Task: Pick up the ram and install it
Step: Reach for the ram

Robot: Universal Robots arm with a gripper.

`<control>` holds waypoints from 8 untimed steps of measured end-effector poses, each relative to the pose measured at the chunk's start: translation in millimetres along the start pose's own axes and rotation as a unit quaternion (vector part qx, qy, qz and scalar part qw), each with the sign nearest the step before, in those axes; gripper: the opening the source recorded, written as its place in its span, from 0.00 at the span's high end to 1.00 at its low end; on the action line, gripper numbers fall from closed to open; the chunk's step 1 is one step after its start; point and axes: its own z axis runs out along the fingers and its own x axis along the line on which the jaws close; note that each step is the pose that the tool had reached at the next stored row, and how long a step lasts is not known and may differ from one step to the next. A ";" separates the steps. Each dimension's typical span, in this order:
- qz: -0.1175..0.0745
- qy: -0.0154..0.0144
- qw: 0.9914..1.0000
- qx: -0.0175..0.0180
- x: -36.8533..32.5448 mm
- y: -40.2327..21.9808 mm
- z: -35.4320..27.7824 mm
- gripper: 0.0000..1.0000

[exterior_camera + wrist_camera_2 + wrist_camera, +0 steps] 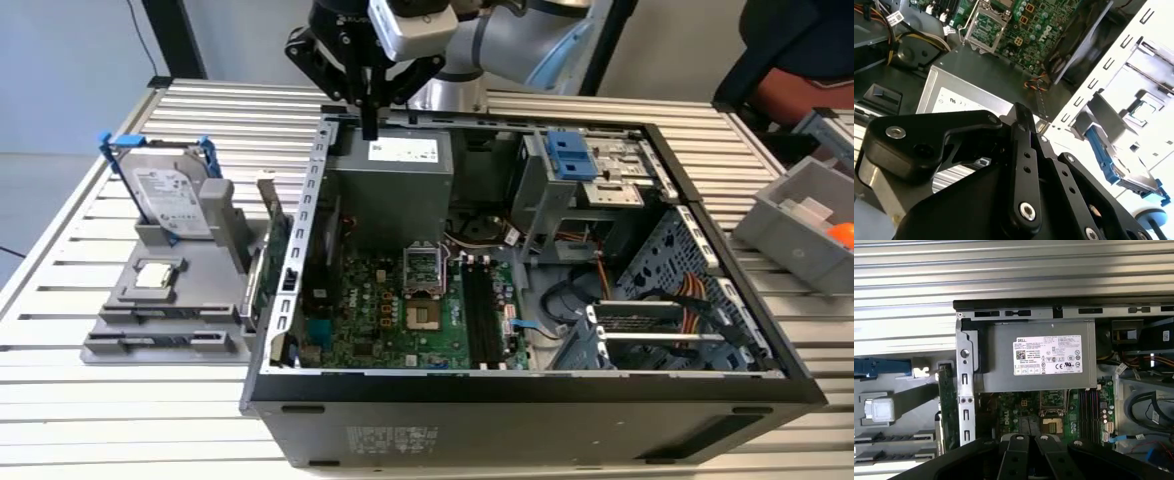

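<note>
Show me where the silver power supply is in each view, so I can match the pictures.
Exterior view: the power supply sits at the case's far wall, below the gripper.
First wrist view: it lies between the case wall and the motherboard.
Second wrist view: it lies just beyond the gripper.
Shared landmark: the CPU socket next to it.
</note>
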 end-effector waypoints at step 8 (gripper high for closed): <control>0.000 0.000 1.000 0.000 12.1 -0.8 -0.2 1.00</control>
